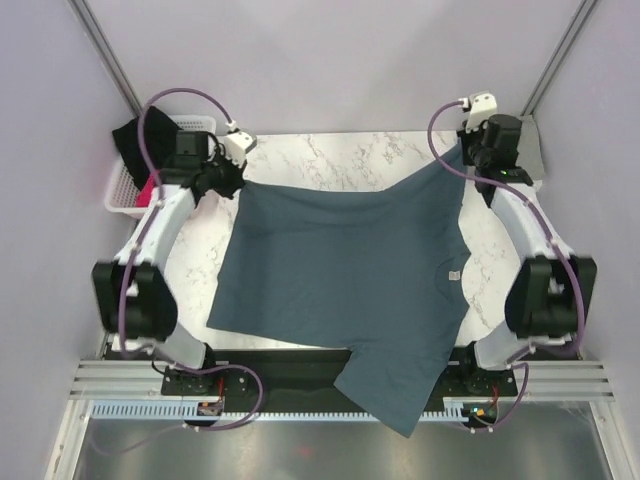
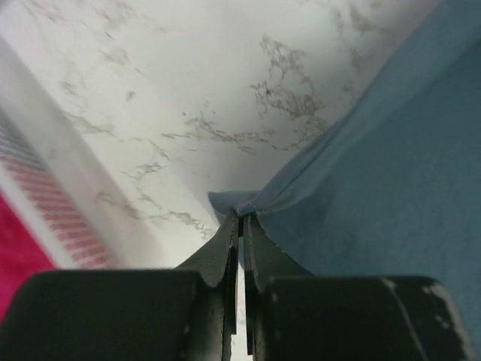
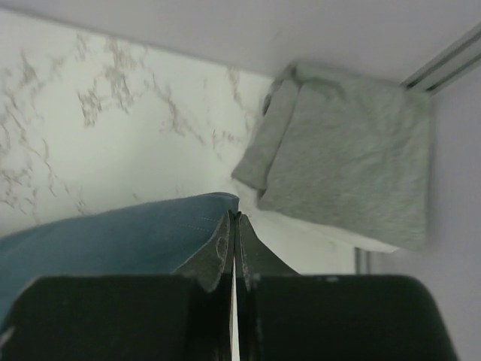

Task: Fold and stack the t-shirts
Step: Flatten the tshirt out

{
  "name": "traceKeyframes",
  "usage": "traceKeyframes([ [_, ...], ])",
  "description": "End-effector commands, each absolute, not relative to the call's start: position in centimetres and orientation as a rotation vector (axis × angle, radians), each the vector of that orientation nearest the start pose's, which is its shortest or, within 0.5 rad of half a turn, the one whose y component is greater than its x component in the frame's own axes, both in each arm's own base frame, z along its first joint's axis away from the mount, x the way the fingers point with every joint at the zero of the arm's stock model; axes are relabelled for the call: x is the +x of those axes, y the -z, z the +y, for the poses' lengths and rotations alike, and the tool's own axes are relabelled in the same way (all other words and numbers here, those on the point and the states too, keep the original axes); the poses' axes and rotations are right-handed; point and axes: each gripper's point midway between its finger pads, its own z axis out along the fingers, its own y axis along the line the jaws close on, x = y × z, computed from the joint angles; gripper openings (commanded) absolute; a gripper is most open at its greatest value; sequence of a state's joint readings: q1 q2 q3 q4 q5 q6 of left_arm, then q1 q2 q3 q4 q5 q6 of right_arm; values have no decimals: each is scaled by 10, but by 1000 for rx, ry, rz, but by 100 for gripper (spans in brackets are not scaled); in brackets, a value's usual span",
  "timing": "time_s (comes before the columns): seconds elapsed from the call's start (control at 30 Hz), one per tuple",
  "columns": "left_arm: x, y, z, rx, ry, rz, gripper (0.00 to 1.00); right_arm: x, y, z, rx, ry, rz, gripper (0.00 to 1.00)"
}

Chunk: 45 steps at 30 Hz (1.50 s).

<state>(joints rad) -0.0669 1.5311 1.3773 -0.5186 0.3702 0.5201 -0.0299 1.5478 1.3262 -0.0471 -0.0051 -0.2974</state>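
The dark slate-blue t-shirt (image 1: 350, 270) is stretched over the marble table, its small white neck label (image 1: 453, 274) at the right and one sleeve hanging over the near edge. My left gripper (image 1: 236, 183) is shut on its far left corner, seen in the left wrist view (image 2: 242, 213). My right gripper (image 1: 462, 150) is shut on its far right corner, the sleeve end, seen in the right wrist view (image 3: 235, 216). The light heather grey t-shirt (image 3: 346, 162) lies folded at the far right corner; in the top view (image 1: 534, 150) my right arm mostly hides it.
A white basket (image 1: 130, 185) with black and pink cloth stands off the table's far left corner. Grey walls and metal posts enclose the table. Bare marble (image 1: 330, 160) shows beyond the shirt. A black rail (image 1: 290, 365) runs along the near edge.
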Motion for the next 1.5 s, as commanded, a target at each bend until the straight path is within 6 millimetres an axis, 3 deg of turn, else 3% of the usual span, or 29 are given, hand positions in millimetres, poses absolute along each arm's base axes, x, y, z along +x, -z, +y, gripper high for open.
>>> traceKeyframes([
  [0.0, 472, -194, -74, 835, 160, 2028, 2, 546, -225, -21, -253, 191, 1875, 0],
  [0.03, 484, -170, -75, 829, 184, 2078, 2, 557, -214, -20, -258, 190, 1892, 0],
  [0.07, 500, -178, -77, 809, 184, 2061, 2, 574, -223, -21, -254, 197, 1868, 0],
  [0.1, 511, -175, -77, 799, 182, 2065, 2, 590, -188, -21, -260, 194, 1926, 0],
  [0.13, 522, -151, -78, 798, 200, 2106, 2, 600, -180, -21, -263, 191, 1941, 0],
  [0.17, 540, -164, -78, 780, 182, 2073, 2, 621, -199, -20, -257, 194, 1895, 0],
  [0.2, 549, -161, -77, 770, 172, 2081, 2, 636, -168, -23, -249, 211, 1938, 0],
  [0.23, 557, -156, -76, 765, 168, 2087, 2, 650, -182, -23, -252, 218, 1915, 0],
  [0.27, 573, -149, -75, 758, 149, 2089, 2, 659, -176, -23, -253, 222, 1921, 0],
  [0.3, 580, -142, -73, 755, 141, 2098, 2, 668, -149, -22, -259, 226, 1954, 0],
  [0.33, 588, -138, -72, 755, 128, 2098, 2, 681, -164, -22, -253, 235, 1911, 0],
  [0.37, 597, -129, -71, 756, 120, 2104, 2, 688, -163, -23, -250, 240, 1908, 0],
  [0.4, 603, -125, -69, 753, 99, 2105, 2, 693, -133, -25, -245, 245, 1958, 0],
  [0.43, 607, -122, -67, 754, 86, 2105, 2, 705, -151, -26, -231, 249, 1911, 0],
  [0.47, 613, -122, -65, 748, 73, 2098, 2, 710, -150, -26, -224, 245, 1904, 0],
  [0.5, 616, -111, -62, 740, 58, 2116, 2, 716, -136, -24, -224, 243, 1904, 0],
  [0.53, 620, -111, -60, 725, 49, 2111, 2, 723, -144, -7, -239, 234, 1869, 0],
  [0.7, 627, -99, -40, 659, -19, 2142, 2, 740, -134, 17, -284, 247, 1797, 0],
  [0.73, 627, -99, -38, 651, -26, 2142, 2, 745, -144, 20, -283, 246, 1757, 0],
  [0.87, 634, -109, -17, 562, -103, 2130, 2, 750, -144, 43, -310, 237, 1713, 0],
  [0.97, 639, -111, -10, 560, -146, 2119, 2, 754, -145, 48, -310, 244, 1686, 0],
  [1.2, 640, -119, -10, 570, -157, 2101, 2, 757, -160, 34, -218, 297, 1642, 0],
  [1.47, 641, -118, -18, 640, -134, 2091, 2, 755, -206, 7, -170, 349, 1565, 0],
])
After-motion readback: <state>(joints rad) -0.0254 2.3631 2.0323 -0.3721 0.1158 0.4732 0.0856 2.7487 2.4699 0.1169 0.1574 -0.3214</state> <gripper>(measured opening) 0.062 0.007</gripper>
